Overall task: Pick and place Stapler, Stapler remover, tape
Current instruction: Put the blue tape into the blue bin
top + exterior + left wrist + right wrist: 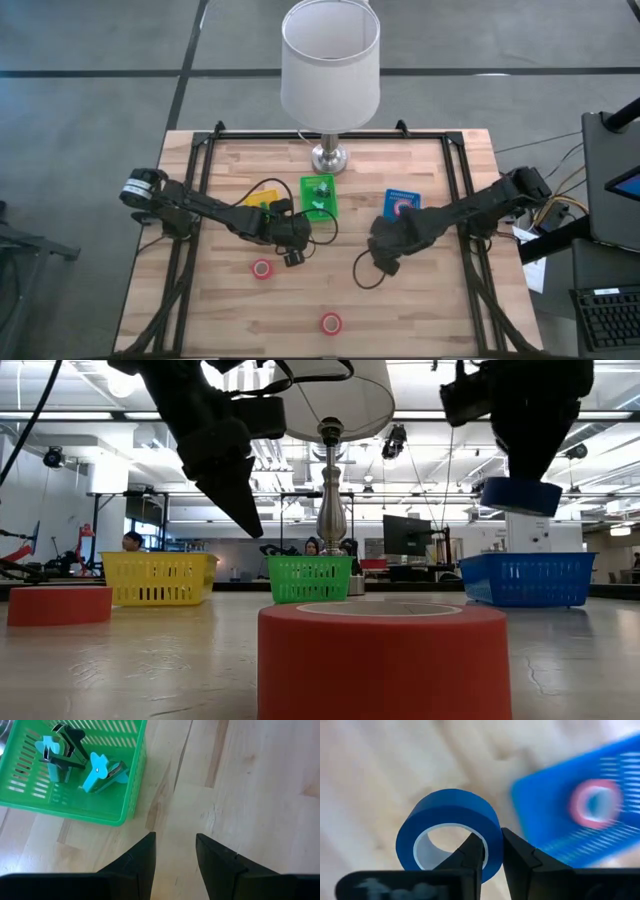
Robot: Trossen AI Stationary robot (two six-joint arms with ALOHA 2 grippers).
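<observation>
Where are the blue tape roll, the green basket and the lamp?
blue tape roll (pixel 451 810): right wrist view, outer band.
green basket (pixel 75 805): left wrist view, slatted floor near its wall.
lamp (pixel 330 62): high view, white shade.

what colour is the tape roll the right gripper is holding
Blue; the tape roll shows best in the right wrist view.
</observation>
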